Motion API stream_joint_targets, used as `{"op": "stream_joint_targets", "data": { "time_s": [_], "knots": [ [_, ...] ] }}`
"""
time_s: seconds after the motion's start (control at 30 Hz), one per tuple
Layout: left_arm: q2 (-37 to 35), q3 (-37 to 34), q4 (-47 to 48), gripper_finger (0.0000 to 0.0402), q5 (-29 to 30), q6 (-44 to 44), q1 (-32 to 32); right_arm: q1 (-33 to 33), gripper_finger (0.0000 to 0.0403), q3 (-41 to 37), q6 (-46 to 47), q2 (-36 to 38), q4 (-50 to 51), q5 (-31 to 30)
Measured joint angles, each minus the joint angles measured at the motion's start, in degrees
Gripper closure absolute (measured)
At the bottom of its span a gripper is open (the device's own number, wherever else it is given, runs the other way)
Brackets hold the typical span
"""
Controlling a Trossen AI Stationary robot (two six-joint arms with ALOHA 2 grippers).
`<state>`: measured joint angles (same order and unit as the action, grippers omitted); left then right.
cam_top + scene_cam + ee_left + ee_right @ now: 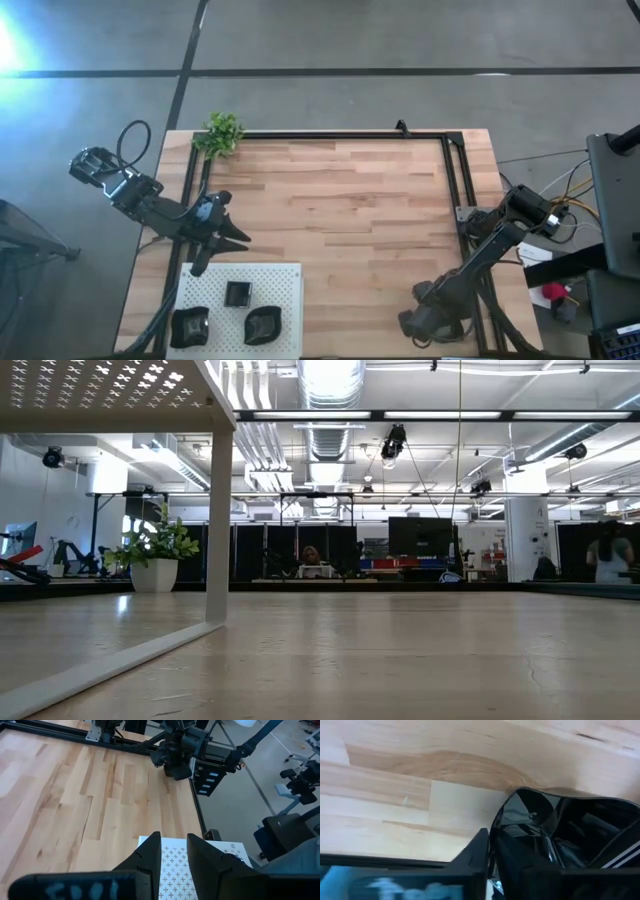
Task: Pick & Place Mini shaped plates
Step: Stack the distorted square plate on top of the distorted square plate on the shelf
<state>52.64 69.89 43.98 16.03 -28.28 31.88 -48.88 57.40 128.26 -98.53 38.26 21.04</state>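
right gripper (492,865) is seen clamped on a glossy black item (540,820) at lower right of the high view; left gripper (222,243) is held open above the white board (280,285), three plates (238,294) on it

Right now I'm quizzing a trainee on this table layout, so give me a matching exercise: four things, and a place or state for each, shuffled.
Things:
1. plant
2. white board
3. left pincer
4. right pincer

Places or states:
A. shut on a glossy black item
B. far left corner of the table
C. open, above the board's far edge
D. near left edge, carrying three dark plates

Pairs: 1-B, 2-D, 3-C, 4-A
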Motion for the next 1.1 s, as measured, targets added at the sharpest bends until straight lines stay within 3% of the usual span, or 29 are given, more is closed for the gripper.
{"op": "stream_joint_targets", "data": {
  "time_s": [0.2, 0.43, 0.57, 0.9, 1.1],
  "knots": [
    [0.00, 0.00, -0.01, 0.0317, 0.35, 1.17, -0.02, 0.19, 0.0394, 5.08, -5.00, 0.02, 8.29, 0.04],
    [0.02, 0.00, -0.01, 0.0317, 0.59, 4.07, -0.04, 3.27, 0.0395, 20.85, -16.54, 0.11, 32.38, -0.52],
    [0.52, 0.00, -0.04, 0.0317, 0.69, 7.85, -0.15, 6.04, 0.0395, 29.21, -25.24, 0.12, 40.59, -5.65],
    [3.99, -0.04, -0.70, 0.0317, 0.58, 14.51, -1.92, 15.86, 0.0395, 40.65, -57.83, 0.19, 42.69, -20.65],
    [5.68, -0.04, -4.43, 0.0317, -1.56, 18.87, -4.39, 22.30, 0.0395, 43.63, -77.62, 0.21, 41.70, -24.98]
  ]
}}
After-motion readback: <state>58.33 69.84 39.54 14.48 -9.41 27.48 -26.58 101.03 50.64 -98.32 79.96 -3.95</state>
